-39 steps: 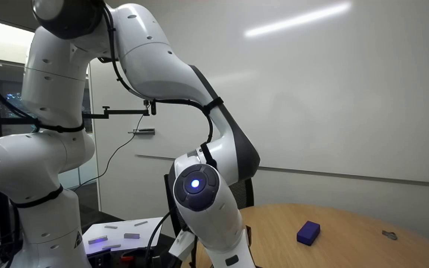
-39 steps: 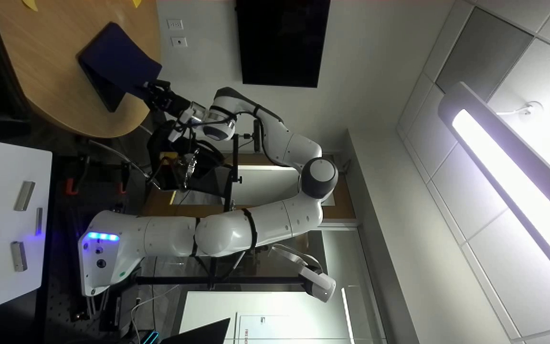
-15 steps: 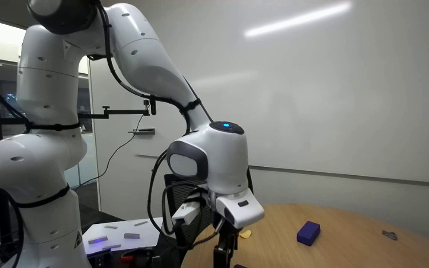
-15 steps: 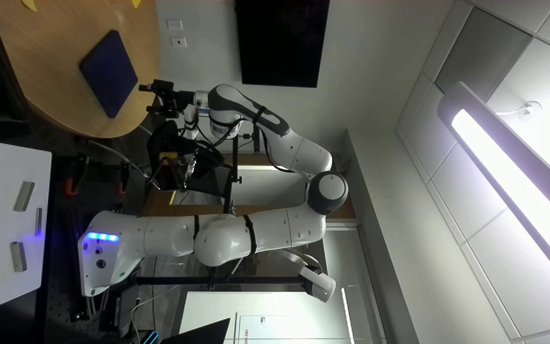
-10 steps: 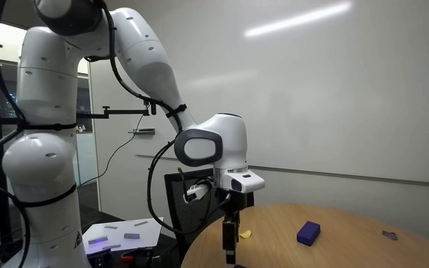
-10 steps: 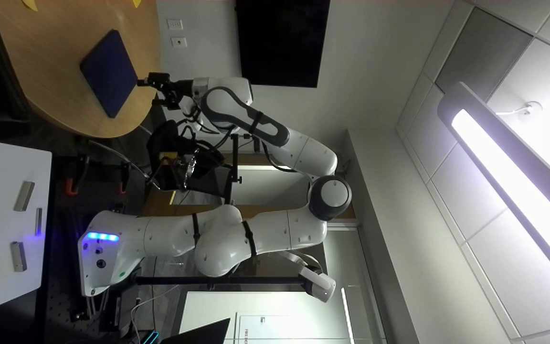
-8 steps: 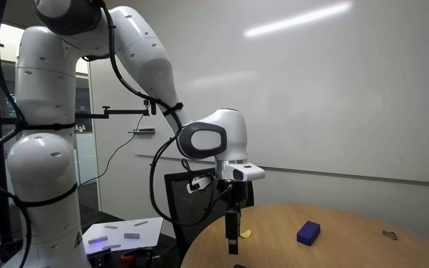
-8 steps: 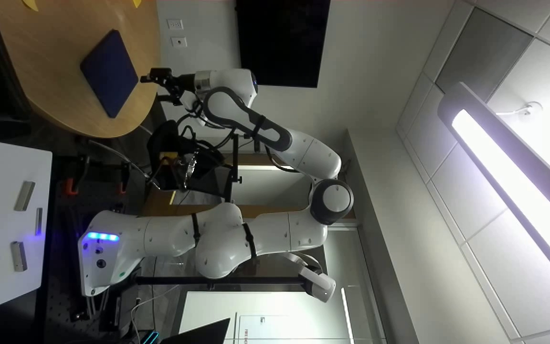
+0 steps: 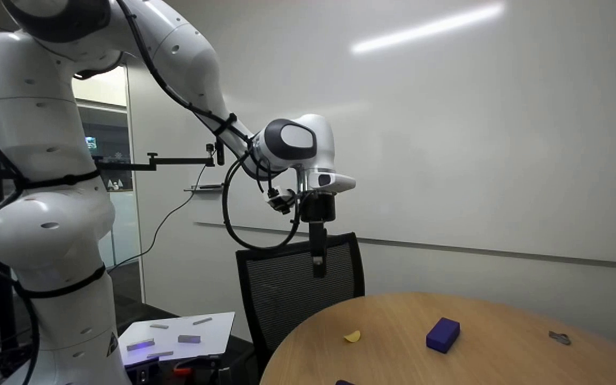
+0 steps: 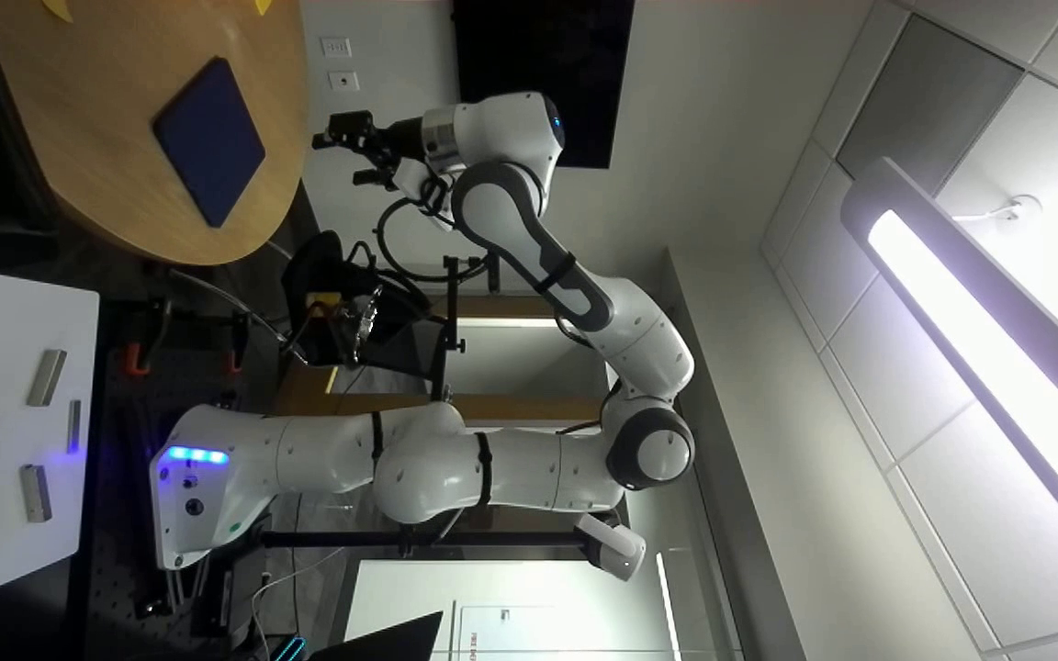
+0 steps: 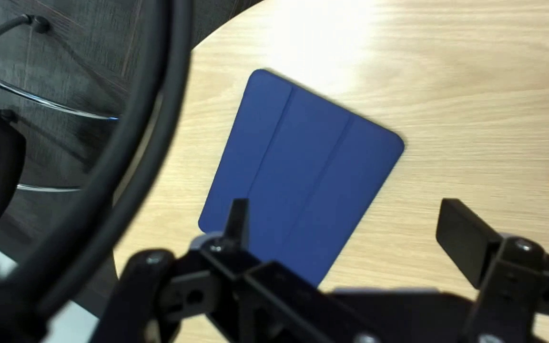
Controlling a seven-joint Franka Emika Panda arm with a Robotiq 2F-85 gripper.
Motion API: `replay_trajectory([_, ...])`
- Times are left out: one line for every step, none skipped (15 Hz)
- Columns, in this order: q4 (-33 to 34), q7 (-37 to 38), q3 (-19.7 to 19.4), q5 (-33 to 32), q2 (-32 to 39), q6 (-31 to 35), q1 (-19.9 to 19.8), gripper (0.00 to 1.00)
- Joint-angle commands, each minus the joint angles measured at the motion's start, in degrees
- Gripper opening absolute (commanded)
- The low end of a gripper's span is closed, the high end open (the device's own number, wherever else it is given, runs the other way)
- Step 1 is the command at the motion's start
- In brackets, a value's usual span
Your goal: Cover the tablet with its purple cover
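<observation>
The hand [image 11: 344, 214], spread wide, hangs above the tabletop [image 11: 470, 119]; the purple cover [image 11: 298, 176] lies near its left edge, free room at right.

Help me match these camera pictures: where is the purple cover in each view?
In an exterior view: probably a sliver of the purple cover, bottom edge, right of centre.
In an exterior view: the purple cover, upper left.
Wrist view: the purple cover, near the middle, partly behind the tool.
Shared landmark: the wood-grain table.
</observation>
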Motion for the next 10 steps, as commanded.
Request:
replay_trajectory([0.1,-0.5,4.8,0.8,-0.5,-0.4,-4.1,1.00])
replay_trajectory([0.1,-0.5,5.0,0.8,-0.6,-0.5,-4.1,1.00])
replay_trajectory([0.1,-0.5,5.0,0.8,-0.5,-0.5,-4.2,1.00])
replay_trajectory([0.1,-0.5,4.9,0.8,-0.4,-0.5,-4.4,1.00])
replay_trajectory([0.1,-0.5,4.9,0.8,-0.4,-0.5,-4.6,1.00])
replay_trajectory([0.1,-0.5,4.9,0.8,-0.4,-0.5,-4.7,1.00])
replay_trajectory([0.1,-0.5,4.9,0.8,-0.4,-0.5,-4.7,1.00])
replay_trajectory([0.1,-0.5,4.9,0.8,-0.4,-0.5,-4.7,1.00])
replay_trajectory([0.1,-0.5,4.9,0.8,-0.4,-0.5,-4.7,1.00])
replay_trajectory([0.1,-0.5,4.9,0.8,-0.4,-0.5,-4.7,1.00])
